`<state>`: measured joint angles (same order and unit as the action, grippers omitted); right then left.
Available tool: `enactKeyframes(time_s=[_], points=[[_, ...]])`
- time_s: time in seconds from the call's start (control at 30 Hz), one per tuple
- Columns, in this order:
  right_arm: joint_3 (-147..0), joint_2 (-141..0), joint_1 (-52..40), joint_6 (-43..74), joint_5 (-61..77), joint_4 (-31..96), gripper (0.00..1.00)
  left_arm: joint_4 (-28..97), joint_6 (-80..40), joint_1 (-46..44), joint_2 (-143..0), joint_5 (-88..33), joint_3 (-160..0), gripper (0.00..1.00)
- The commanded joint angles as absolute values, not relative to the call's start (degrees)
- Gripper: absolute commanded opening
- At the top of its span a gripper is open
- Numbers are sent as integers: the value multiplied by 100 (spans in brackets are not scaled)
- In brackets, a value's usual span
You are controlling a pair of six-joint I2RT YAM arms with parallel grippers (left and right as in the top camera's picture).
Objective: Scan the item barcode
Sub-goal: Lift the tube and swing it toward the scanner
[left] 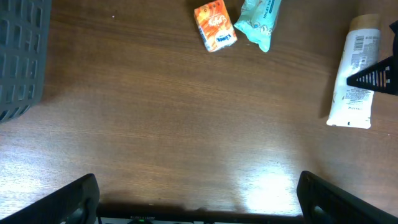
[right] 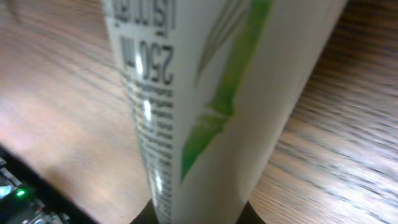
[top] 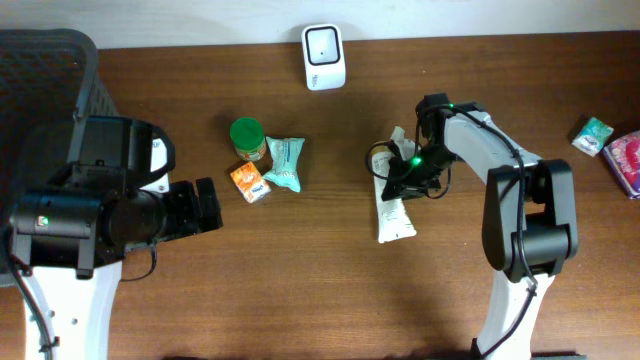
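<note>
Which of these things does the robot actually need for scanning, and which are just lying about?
For the job: white tube, white scanner-like device, right gripper at the tube.
Lying about: green-lidded jar, orange carton, teal packet, small teal box, pink packet, dark basket.

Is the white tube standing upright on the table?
No, the white tube lies flat on its side on the wooden table.

One white tube [top: 394, 218]. One white scanner [top: 323, 57]. One jar [top: 247, 139] (green lid). One orange box [top: 250, 183] and one teal box [top: 593, 136], so two boxes. One teal pack [top: 285, 163] and one pink pack [top: 628, 160], so two packs. One dark basket [top: 50, 70]. One left arm [top: 90, 215] and one right arm [top: 520, 190], so two arms.
</note>
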<state>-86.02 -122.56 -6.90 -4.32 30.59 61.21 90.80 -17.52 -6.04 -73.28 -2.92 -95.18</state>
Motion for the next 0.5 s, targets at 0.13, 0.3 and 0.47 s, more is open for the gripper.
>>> enactKeyframes(time_s=[0.13,0.3,0.47], points=[[-8729,-12219,-711,-436,4388,6104,9,9074,-1704,-596,-7273,-250,-9537,99],[-8965,-12219,-711,-1243,5883,6106,4,9074,-1704,-596,-7273,-250,-9537,99],[-9268,-12217,-720,-1332,6410,6106,4,9074,-1704,-596,-7273,-250,-9537,99]])
